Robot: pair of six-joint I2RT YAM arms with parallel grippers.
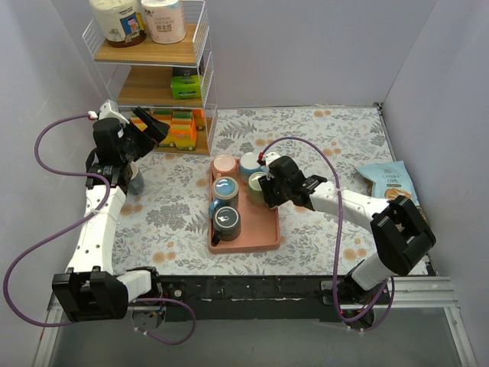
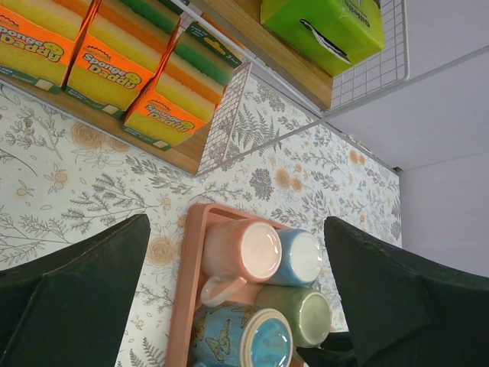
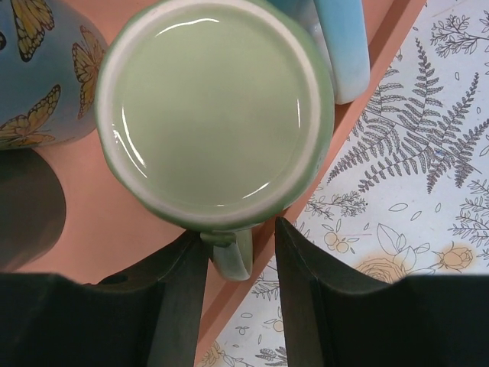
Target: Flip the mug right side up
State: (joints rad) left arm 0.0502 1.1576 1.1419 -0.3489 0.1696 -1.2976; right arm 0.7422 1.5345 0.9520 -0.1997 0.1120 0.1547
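Note:
A green mug [image 3: 214, 107] stands upside down on the right side of the pink tray [image 1: 260, 229], base up, its handle [image 3: 233, 256] pointing at the tray's right rim. My right gripper [image 3: 241, 233] is open with its jaws on either side of that handle; the left finger touches it and the right finger stands a little apart. In the top view the right gripper [image 1: 267, 189] covers part of the green mug [image 1: 256, 183]. My left gripper [image 1: 153, 126] is open and empty, held up by the shelf. The left wrist view shows the green mug [image 2: 306, 313] on the tray, well beyond its fingers.
On the tray also stand a pink mug [image 1: 224, 164], a light blue mug [image 1: 250, 163], a butterfly mug [image 1: 225, 189] and a dark mug [image 1: 226, 222]. A wire shelf [image 1: 205, 69] with sponge packs [image 2: 107, 65] stands at the back left. A snack bag [image 1: 390, 182] lies at the right.

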